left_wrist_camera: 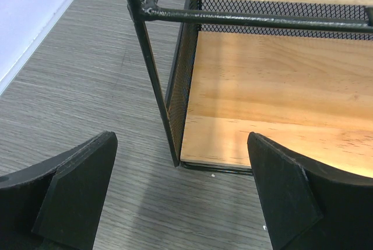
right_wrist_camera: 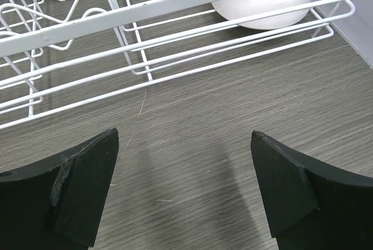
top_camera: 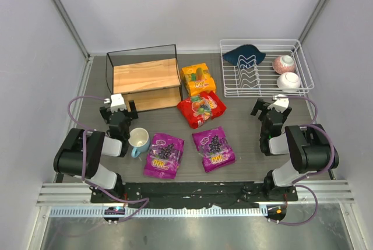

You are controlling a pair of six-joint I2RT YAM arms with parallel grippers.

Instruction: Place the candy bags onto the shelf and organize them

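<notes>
The two-tier wooden shelf in its black wire frame stands at the back left; its lower board fills the left wrist view. Several candy bags lie flat on the table: an orange-yellow bag beside the shelf, a red bag just in front of it, and two purple bags nearer the arms. My left gripper hovers open just before the shelf's front left corner, holding nothing. My right gripper is open and empty over bare table in front of the dish rack.
A light blue mug stands beside the left arm, left of the purple bags. A white wire dish rack at the back right holds a dark blue plate and two bowls. Grey walls enclose the table.
</notes>
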